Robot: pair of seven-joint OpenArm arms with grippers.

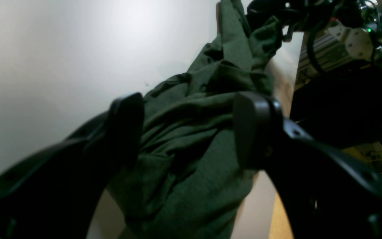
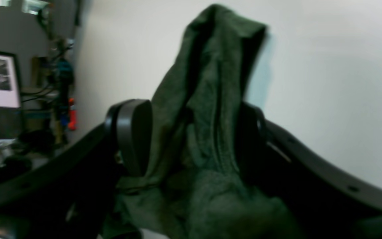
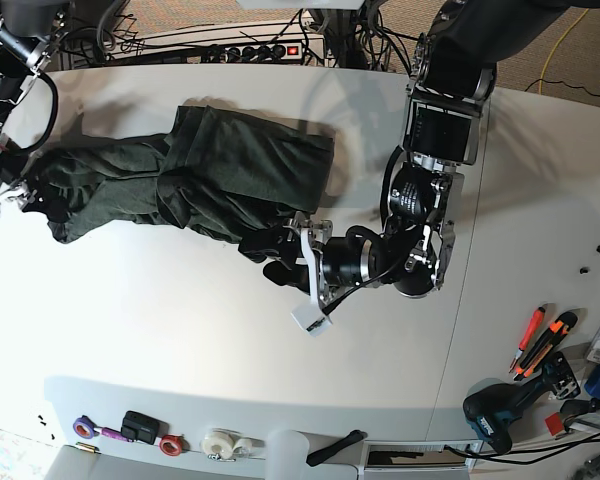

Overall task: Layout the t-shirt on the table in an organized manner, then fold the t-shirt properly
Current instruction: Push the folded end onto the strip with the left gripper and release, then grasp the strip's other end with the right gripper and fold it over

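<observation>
The dark green t-shirt (image 3: pixel 230 165) lies bunched and stretched in a band across the far left of the white table (image 3: pixel 130 330). My left gripper (image 3: pixel 265 257) is at the shirt's near right edge. In the left wrist view it (image 1: pixel 191 113) is open, its fingers straddling crumpled fabric (image 1: pixel 191 159). My right gripper (image 3: pixel 18 192) is at the shirt's left end. In the right wrist view it (image 2: pixel 194 132) is part open around a thick fold of the shirt (image 2: pixel 207 83), which rises above the fingers. The neck label is hidden.
A power strip (image 3: pixel 260 50) and cables lie along the far edge. Tape rolls (image 3: pixel 220 443) and small items sit at the near edge. Orange cutters (image 3: pixel 538 340) and a drill (image 3: pixel 505 410) lie at the right. A seam (image 3: pixel 465 280) crosses the table.
</observation>
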